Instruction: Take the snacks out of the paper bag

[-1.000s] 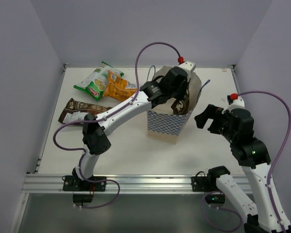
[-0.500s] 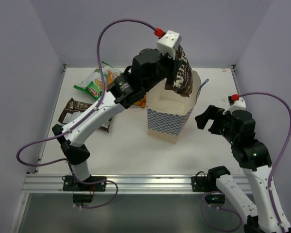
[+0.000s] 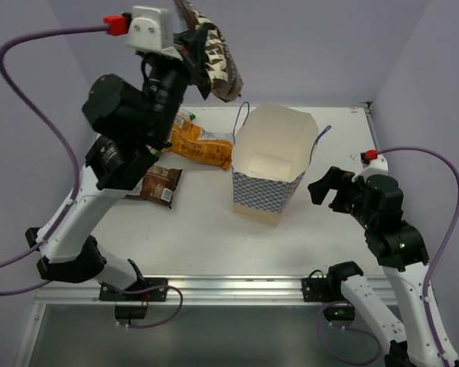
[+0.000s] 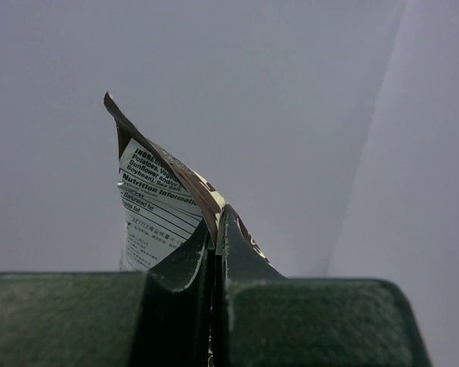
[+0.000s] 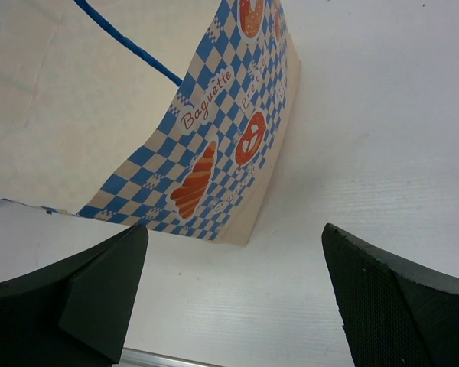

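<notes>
My left gripper [image 3: 193, 44] is raised high above the table's back left and is shut on a dark brown snack packet [image 3: 216, 60], which hangs from it in the air. The left wrist view shows the jaws [image 4: 216, 223] pinched on the packet's edge [image 4: 157, 200]. The blue-and-white checked paper bag [image 3: 269, 195] stands open at mid-table, and its cream inside looks bare. An orange packet [image 3: 203, 145] and a second dark brown packet [image 3: 157, 184] lie left of the bag. The green and white packet is mostly hidden behind my left arm. My right gripper [image 3: 327, 188] is open and empty, just right of the bag [image 5: 214, 145].
The left arm's purple cable [image 3: 38, 99] loops out over the table's left side. Greyish purple walls close in the table at the back and both sides. The metal rail [image 3: 214, 287] runs along the near edge.
My left gripper has lifted the dark brown packet out of the bag and carried it up and to the left. The right arm has not moved.
</notes>
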Controlling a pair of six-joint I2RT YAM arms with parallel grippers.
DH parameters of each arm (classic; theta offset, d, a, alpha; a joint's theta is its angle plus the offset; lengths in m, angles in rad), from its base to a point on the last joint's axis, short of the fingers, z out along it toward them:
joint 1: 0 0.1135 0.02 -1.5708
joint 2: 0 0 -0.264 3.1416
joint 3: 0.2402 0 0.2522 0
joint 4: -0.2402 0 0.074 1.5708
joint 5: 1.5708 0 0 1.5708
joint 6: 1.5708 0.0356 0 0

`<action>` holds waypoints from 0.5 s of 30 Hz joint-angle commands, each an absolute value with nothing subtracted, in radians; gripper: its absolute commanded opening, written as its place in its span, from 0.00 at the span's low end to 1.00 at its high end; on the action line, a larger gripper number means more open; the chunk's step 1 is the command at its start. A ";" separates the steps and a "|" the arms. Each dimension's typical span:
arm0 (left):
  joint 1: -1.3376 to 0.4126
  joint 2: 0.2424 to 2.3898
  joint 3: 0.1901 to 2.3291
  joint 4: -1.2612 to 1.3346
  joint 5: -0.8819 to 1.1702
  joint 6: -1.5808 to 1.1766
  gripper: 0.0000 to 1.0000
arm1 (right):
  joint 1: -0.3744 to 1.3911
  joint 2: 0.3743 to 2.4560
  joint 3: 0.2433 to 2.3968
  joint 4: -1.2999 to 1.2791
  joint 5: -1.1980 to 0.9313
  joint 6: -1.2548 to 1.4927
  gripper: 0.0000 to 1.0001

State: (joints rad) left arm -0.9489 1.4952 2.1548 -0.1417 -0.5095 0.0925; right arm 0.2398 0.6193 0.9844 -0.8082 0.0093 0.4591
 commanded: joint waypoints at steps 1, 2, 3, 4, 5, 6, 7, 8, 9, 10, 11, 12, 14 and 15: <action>-0.943 1.413 2.129 -0.046 -0.684 0.216 0.00 | 0.235 0.615 0.977 -0.784 0.006 0.445 0.99; -0.943 1.399 2.097 -0.072 -0.711 0.224 0.00 | 0.235 0.617 0.976 -0.782 0.006 0.445 0.99; -0.942 1.373 2.080 -0.092 -0.739 0.225 0.00 | 0.233 0.617 0.976 -0.781 0.006 0.443 0.99; -0.942 1.359 2.041 -0.113 -0.783 0.221 0.00 | 0.235 0.620 0.974 -0.776 0.006 0.443 0.99; -0.942 1.335 1.992 -0.170 -0.814 0.194 0.00 | 0.235 0.623 0.974 -0.772 0.005 0.445 0.99; -0.940 1.324 1.991 -0.204 -0.822 0.169 0.00 | 0.235 0.624 0.974 -0.772 0.005 0.445 0.99; -0.937 1.312 1.965 -0.239 -0.822 0.140 0.00 | 0.235 0.626 0.974 -0.767 0.006 0.443 0.99; -0.934 1.304 1.915 -0.330 -0.824 0.106 0.00 | 0.235 0.629 0.974 -0.765 0.006 0.443 0.99; -0.921 1.293 1.893 -0.386 -0.818 0.022 0.00 | 0.235 0.633 0.973 -0.762 0.006 0.443 0.99; -0.910 1.290 1.849 -0.438 -0.802 -0.036 0.00 | 0.235 0.637 0.974 -0.761 0.006 0.440 0.99; -0.893 1.286 1.823 -0.530 -0.776 -0.087 0.00 | 0.235 0.640 0.974 -0.761 -0.020 0.439 0.99; -0.852 1.272 1.790 -0.566 -0.714 -0.179 0.00 | 0.235 0.646 0.976 -0.761 -0.021 0.437 0.99; -0.809 1.249 1.672 -0.597 -0.651 -0.263 0.00 | 0.235 0.649 0.973 -0.761 -0.025 0.433 0.99; -0.802 1.226 1.633 -0.594 -0.597 -0.282 0.00 | 0.235 0.650 0.973 -0.759 -0.025 0.433 0.99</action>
